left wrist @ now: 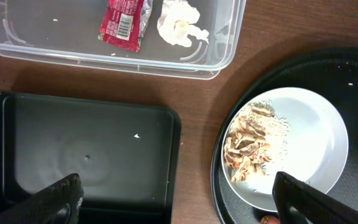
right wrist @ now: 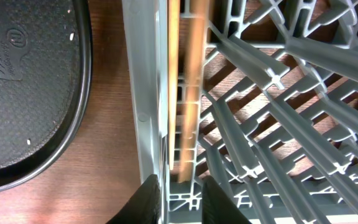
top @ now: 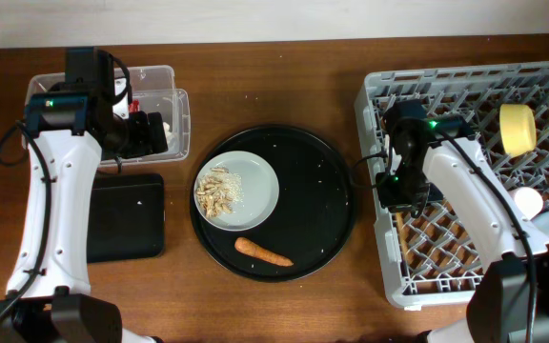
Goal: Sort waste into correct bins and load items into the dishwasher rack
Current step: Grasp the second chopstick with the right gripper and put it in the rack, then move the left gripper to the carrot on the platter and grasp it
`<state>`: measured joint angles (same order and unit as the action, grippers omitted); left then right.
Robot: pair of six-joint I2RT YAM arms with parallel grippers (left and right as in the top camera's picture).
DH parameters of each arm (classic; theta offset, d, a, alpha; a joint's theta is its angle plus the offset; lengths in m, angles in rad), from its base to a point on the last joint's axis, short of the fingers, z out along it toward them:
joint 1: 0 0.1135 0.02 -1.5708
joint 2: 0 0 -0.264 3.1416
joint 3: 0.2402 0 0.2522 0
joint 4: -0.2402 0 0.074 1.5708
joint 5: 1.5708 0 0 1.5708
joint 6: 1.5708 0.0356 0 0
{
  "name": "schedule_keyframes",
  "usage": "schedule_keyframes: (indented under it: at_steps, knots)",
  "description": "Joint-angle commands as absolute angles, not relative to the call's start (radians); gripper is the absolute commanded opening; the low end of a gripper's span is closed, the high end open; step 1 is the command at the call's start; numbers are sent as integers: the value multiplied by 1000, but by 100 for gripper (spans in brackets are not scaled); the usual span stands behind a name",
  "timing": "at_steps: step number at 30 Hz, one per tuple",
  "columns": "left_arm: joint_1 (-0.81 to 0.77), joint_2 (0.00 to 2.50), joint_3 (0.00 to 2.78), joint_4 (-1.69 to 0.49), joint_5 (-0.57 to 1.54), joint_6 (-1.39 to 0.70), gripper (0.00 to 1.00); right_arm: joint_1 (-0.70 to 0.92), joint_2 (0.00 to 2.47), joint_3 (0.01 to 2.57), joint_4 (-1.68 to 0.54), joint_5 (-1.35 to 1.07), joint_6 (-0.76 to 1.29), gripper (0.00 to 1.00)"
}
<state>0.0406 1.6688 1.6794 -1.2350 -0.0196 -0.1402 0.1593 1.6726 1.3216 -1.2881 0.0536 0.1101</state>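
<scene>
The red snack wrapper point(left wrist: 124, 18) and white tissue point(left wrist: 179, 22) lie in the clear tub point(left wrist: 225, 59). My left gripper point(left wrist: 179, 205) is open and empty, above the gap between the flat black tray point(left wrist: 92, 149) and the grey plate point(left wrist: 309, 143) with beige food scraps point(left wrist: 247, 146). The carrot point(top: 263, 252) lies on the round tray. My right gripper point(right wrist: 185, 199) is slightly open over the left wall of the dishwasher rack point(right wrist: 145, 93). The chopsticks point(right wrist: 188, 93) lie inside, just past its fingertips. The yellow bowl point(top: 518, 129) and two cups point(top: 546, 214) sit in the rack point(top: 465, 81).
The large round black tray point(top: 317, 186) holds the plate point(top: 255, 191) and carrot in the middle of the wooden table. The clear tub point(top: 160, 76) is at the back left, with the flat black tray point(top: 127, 219) in front of it.
</scene>
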Motion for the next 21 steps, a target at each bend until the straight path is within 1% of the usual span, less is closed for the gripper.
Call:
schedule_keyframes:
  at_steps: [1,2,3,5,6,7,9,11,13,14,15,18,21]
  knots:
    - [42,1655,1687,-1235,7,-146,98,132,1596,1365,-1294,77,112,28]
    - [42,1655,1687,-1235,28,-145,99,106,1563,1385,-1298,76,112,31]
    - [42,1655,1687,-1235,62,-146,99,55,1510,1402,-1301,67,111,40]
    - [42,1655,1687,-1232,136,-146,99,-9,1459,1403,-1309,27,102,61]
    - [42,1655,1687,-1225,197,-146,99,-28,1448,1403,-1314,4,101,68]
    - [42,1655,1687,-1223,253,-154,99,-46,1442,1403,-1317,-61,93,82]
    - [22,1656,1686,-1244,232,-238,99,-46,1446,1403,-1316,-154,29,86]
    - [-41,1656,1686,-1277,144,-342,99,-46,1447,1403,-1314,-158,30,87]
    - [-149,1656,1681,-1299,103,-455,99,-46,1447,1403,-1312,-157,30,87]
    - [-231,1656,1656,-1307,103,-559,99,-46,1447,1403,-1311,-158,30,87]
    - [-265,1656,1635,-1307,104,-609,99,-46,1447,1403,-1311,-157,30,87]
    - [-411,1657,1486,-1277,104,-820,99,-46,1447,1403,-1312,-158,30,87]
    - [-536,1657,1319,-1161,104,-936,99,-46,1447,1402,-1312,-158,30,87]
